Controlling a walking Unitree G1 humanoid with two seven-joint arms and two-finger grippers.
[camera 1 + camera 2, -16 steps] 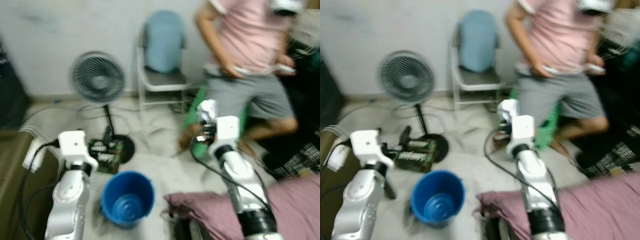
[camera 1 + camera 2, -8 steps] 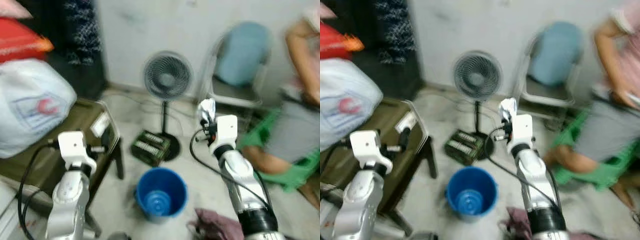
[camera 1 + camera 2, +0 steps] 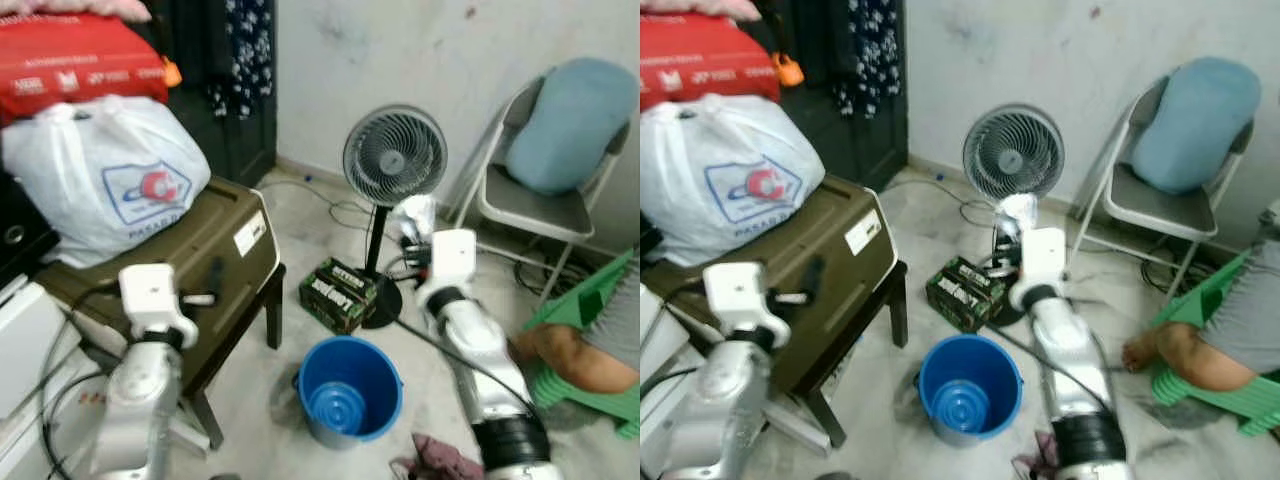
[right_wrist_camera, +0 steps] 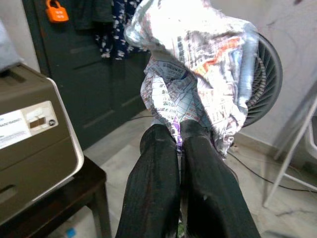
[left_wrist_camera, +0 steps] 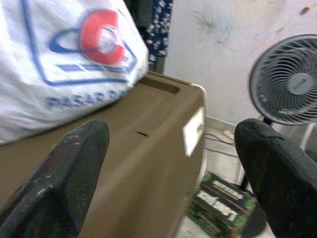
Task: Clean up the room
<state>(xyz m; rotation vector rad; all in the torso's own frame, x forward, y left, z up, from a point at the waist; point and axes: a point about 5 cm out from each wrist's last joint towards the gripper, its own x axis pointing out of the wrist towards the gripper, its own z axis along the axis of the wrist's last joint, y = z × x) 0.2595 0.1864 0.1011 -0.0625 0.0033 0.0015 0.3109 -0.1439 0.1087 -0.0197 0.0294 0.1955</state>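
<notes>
My right gripper [image 4: 179,136] is shut on a crumpled ball of newspaper [image 4: 195,74], held up at chest height in front of the standing fan [image 3: 394,157]. In the head views the paper ball [image 3: 415,215] sits above the right wrist. A blue bucket [image 3: 350,390] stands on the floor below and slightly left of that gripper. My left gripper [image 5: 171,163] is open, its two black fingers [image 5: 64,173] spread wide, and it is raised over the olive-brown case [image 3: 190,260] on the left.
A white plastic bag [image 3: 105,175] lies on the case, with a red box [image 3: 80,60] above it. A green battery-like box [image 3: 338,294] rests by the fan's base. A folding chair [image 3: 545,170] holds a blue cushion. A person's leg [image 3: 570,350] rests by a green stool. Purple cloth [image 3: 440,462] lies near the bucket.
The whole view has swung to the left, bringing the case, bag and dark door into sight and pushing the person to the right edge. Both arms keep the same pose.
</notes>
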